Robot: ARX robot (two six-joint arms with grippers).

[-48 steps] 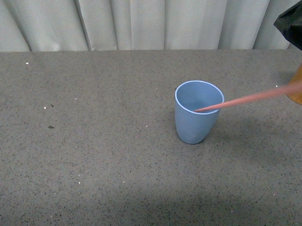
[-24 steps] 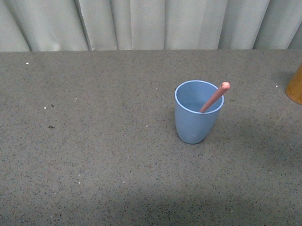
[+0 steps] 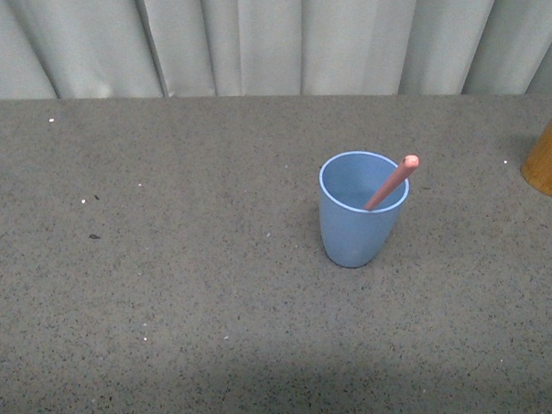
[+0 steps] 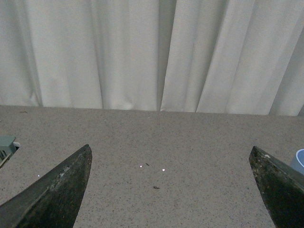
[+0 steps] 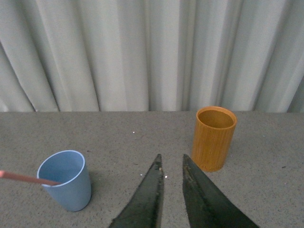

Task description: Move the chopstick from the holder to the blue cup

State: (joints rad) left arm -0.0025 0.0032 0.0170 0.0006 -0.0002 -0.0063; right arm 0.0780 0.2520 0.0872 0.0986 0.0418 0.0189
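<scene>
The light blue cup (image 3: 354, 208) stands upright on the grey table, right of centre in the front view. One pinkish-red chopstick (image 3: 393, 181) leans in it, its rounded end over the right rim. The orange-brown holder (image 3: 551, 163) is at the right edge, cut off. In the right wrist view the holder (image 5: 214, 138) looks empty inside, and the cup (image 5: 66, 180) holds the chopstick (image 5: 23, 178). My right gripper (image 5: 171, 160) is open by a narrow gap and empty, apart from both. My left gripper (image 4: 170, 152) is wide open and empty. Neither arm shows in the front view.
A white pleated curtain (image 3: 269, 38) hangs along the table's far edge. The grey speckled table (image 3: 170, 294) carries a few small specks. A pale object (image 4: 5, 145) shows at the edge of the left wrist view. A sliver of the cup (image 4: 299, 160) shows there too.
One second ago the chopstick lay nearly level, its tip in the cup, with my right gripper at the right edge. It now leans free in the cup and the gripper has left the front view.
</scene>
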